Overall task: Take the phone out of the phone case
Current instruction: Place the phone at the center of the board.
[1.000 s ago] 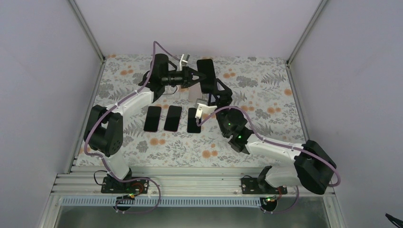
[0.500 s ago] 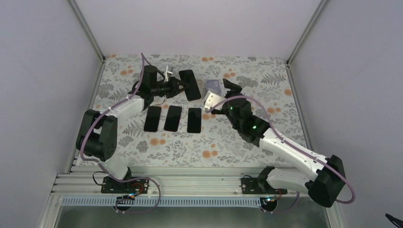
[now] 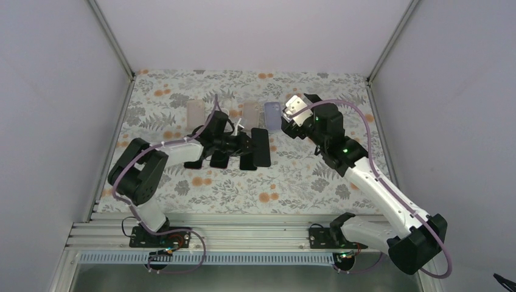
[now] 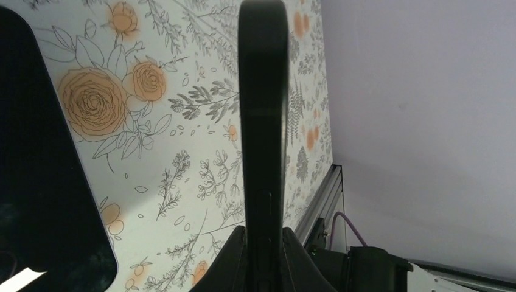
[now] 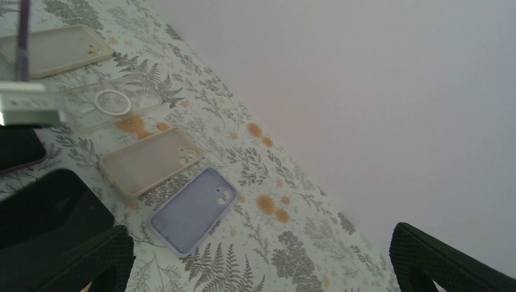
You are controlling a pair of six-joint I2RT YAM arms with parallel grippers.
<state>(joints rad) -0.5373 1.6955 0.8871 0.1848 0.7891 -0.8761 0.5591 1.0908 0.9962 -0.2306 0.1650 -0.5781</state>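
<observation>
Now 4 phones (image 3: 247, 162), 4 cases (image 5: 193, 208), left claw (image 4: 263, 243) clamping 1 phone (image 4: 263, 109), right claw (image 3: 291, 115) agape, empty

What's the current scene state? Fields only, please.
left jaws: shut on bare black phone, beside the phone row
right jaws: open, empty, by the lavender case
cases: lavender, two beige cases, clear case; all empty, one row at the far side
loose phones: three phones flat on the floral mat
task: held phone is out of any case

Phones (image 3: 247, 163) and cases (image 3: 272, 117) across the middle
</observation>
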